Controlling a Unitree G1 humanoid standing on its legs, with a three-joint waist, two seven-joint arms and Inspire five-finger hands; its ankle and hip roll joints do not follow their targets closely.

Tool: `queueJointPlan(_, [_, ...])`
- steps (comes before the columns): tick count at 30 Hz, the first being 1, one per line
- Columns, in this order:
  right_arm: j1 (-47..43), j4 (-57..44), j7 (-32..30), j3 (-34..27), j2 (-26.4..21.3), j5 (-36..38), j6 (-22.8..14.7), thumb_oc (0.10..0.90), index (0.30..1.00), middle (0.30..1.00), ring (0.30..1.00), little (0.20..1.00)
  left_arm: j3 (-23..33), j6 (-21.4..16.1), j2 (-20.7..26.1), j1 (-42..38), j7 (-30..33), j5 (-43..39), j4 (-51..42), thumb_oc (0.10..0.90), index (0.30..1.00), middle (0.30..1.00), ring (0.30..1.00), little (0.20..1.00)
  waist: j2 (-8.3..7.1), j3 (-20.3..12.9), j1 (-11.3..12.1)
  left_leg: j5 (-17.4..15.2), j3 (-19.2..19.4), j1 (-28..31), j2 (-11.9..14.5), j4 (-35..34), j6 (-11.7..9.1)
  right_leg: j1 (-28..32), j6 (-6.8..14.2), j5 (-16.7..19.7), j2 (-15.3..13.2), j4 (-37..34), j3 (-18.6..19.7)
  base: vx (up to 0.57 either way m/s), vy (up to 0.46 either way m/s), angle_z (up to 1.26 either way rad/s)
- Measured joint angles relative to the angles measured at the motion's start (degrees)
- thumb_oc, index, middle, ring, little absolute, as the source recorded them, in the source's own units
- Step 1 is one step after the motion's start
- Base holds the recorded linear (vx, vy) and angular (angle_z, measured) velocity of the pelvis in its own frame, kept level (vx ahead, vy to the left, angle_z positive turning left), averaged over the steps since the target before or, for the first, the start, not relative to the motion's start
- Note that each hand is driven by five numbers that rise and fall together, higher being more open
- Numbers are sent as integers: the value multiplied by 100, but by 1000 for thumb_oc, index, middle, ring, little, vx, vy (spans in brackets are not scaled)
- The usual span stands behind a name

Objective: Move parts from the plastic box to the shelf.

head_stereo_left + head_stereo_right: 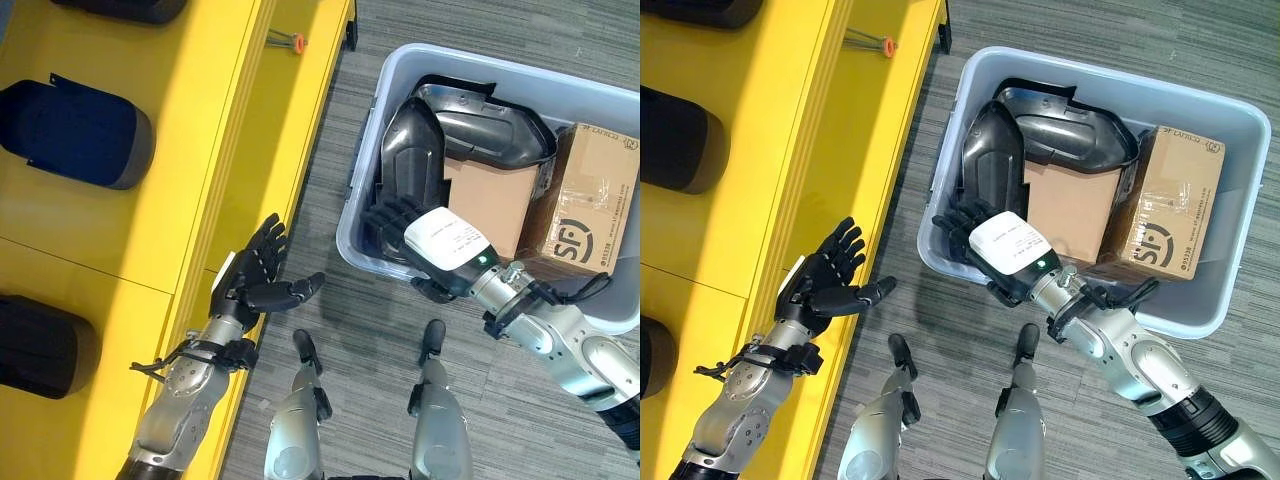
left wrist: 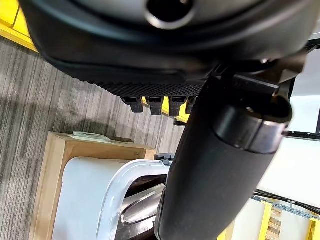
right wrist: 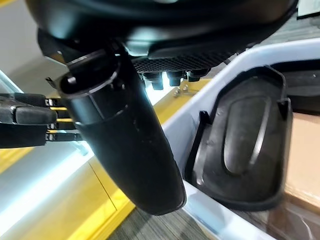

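- Standing on edge against the near-left wall of the plastic box [image 1: 1250, 150], a dark moulded part [image 1: 992, 150] leans where a hand can reach it from the rim side; a second dark part [image 1: 1065, 130] lies behind it, across the far end.
- Two cardboard cartons [image 1: 1170, 200] fill the rest of the box, which wedges the parts toward that wall.
- Right hand [image 1: 985, 245] reaches over the near rim, fingers [image 1: 385, 215] extended and slightly spread just beside the lower edge of the upright part; no closure on it is visible, so the grasp is judged not yet made.
- Left hand [image 1: 255, 280] hovers palm sideways over the edge of the yellow shelf [image 1: 200, 130], fingers apart and holding nothing, likely positioned to support the part on transfer.
- Dark parts [image 1: 85, 135] already rest on the shelf, well apart from the box.
- Box stands on the carpeted floor [image 1: 330, 330] just beside the shelf, keeping the transfer path short.
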Motion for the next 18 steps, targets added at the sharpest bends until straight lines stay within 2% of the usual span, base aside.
queueJointPlan(13, [317, 37, -99, -110, -19, -10, 411, 900, 1000, 1000, 1000, 1000, 3, -16, 1, 7, 10, 4, 13, 900, 1000, 1000, 1000, 1000, 0, 0, -126, 3, 27, -169, 0, 1, 1, -196, -5, 18, -1, 1, 16, 0, 0, 0])
queueJointPlan(18, [490, 45, -425, -314, -22, 0, 438, 900, 1000, 1000, 1000, 1000, 2, -104, 1, -5, 8, 4, 12, 900, 1000, 1000, 1000, 1000, 1, -1, -219, 3, 71, -156, 0, 1, 1, -220, -5, 19, 0, 1, 69, 7, 10, -3])
